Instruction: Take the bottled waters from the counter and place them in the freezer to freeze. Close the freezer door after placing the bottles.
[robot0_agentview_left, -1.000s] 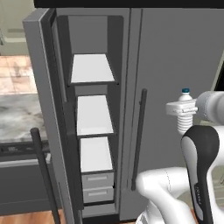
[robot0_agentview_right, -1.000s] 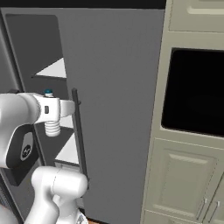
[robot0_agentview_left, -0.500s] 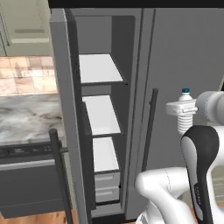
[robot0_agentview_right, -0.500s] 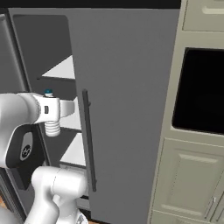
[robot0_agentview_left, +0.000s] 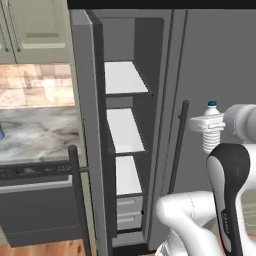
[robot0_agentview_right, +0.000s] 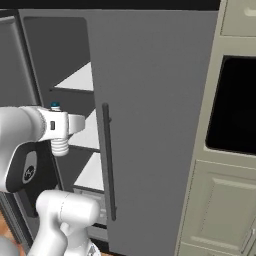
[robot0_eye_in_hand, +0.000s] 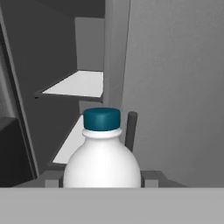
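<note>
Task judged roughly at midpoint for the first bottle (robot0_agentview_left: 212, 131). Found clamped in the gripper (robot0_agentview_left: 210, 125), jaws closed on its ribbed body, cap up, at right centre of the left base view and at left centre of the right base view (robot0_agentview_right: 58, 135). Seen in the hand view as a white body with a dark teal cap (robot0_eye_in_hand: 102, 151), low centre of the frame. Held upright in front of the closed right-hand door (robot0_agentview_right: 150, 125), beside its handle (robot0_agentview_left: 178, 145), not yet inside the freezer (robot0_agentview_left: 127, 135). Freezer door (robot0_agentview_left: 87, 130) stood open at left centre of the left base view, white shelves (robot0_agentview_left: 124, 79) bare as far as visible. Counter (robot0_agentview_left: 35, 137) at left edge; a small blue shape at its far left edge, possibly the second bottle, too cropped to tell. Remaining, by judgement: carry over to the opening, set on a shelf, release, fetch the second bottle, repeat, close the freezer door.
</note>
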